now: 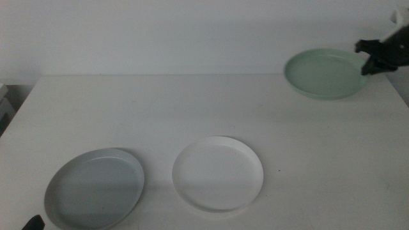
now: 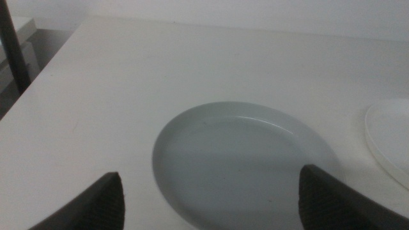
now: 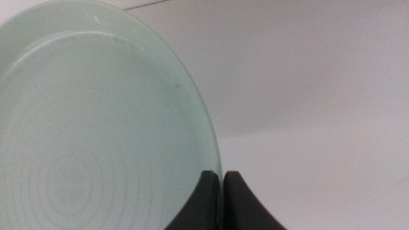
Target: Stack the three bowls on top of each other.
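A pale mint green bowl [image 1: 324, 73] hangs tilted above the table's far right corner, held by its right rim in my right gripper [image 1: 370, 59]. In the right wrist view the green bowl [image 3: 96, 128] fills the left half of the picture and the jaws of the right gripper [image 3: 222, 185] are pinched on its thin rim. The white bowl [image 1: 218, 172] lies on the table near the front middle. The grey-blue bowl [image 1: 94, 187] lies at the front left. My left gripper [image 2: 211, 191] hovers open above the near edge of the grey-blue bowl [image 2: 246, 163], touching nothing.
The white table [image 1: 192, 108] runs to a pale back wall. Past its left edge stand a dark post [image 2: 14, 48] and some light furniture [image 1: 5, 102]. The white bowl's rim [image 2: 390, 144] shows beside the grey-blue one.
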